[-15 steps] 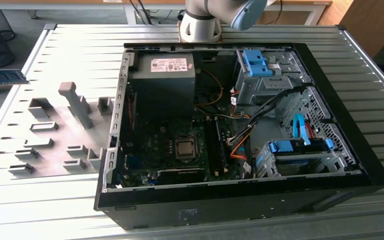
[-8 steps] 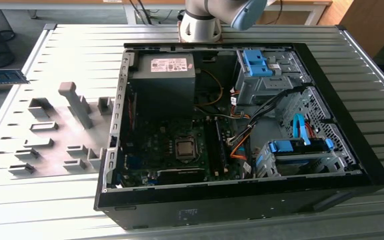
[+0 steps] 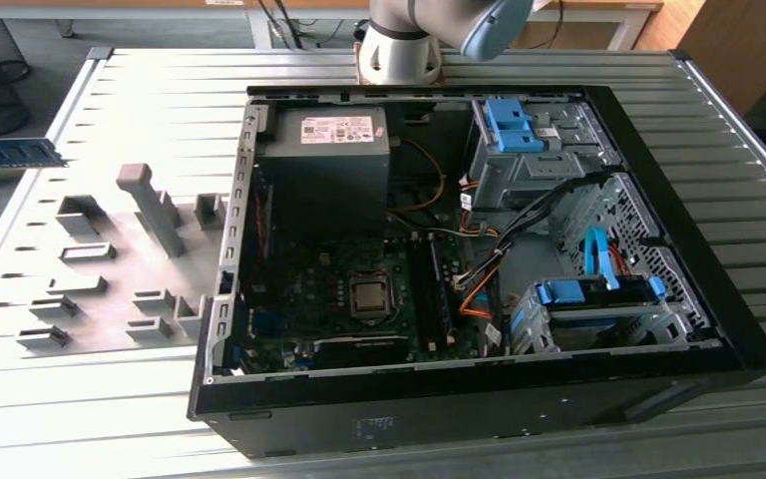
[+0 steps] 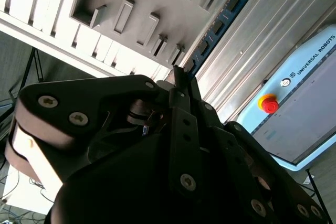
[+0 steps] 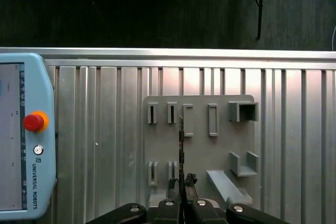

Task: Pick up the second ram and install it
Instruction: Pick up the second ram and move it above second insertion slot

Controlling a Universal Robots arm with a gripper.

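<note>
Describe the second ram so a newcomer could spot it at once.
Find the open black computer case on the ribbed metal table. On the exterior view's left lies a grey holder plate; beyond it, at the frame's edge, is the second ram, a thin flat stick, blue-green where the blocks nearby are grey.

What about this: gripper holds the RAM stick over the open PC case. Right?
Not quite. The gripper does hold the RAM stick, but over the grey holder plate, not the open PC case. The first wrist view shows the plate lying straight beyond the stick.
</note>
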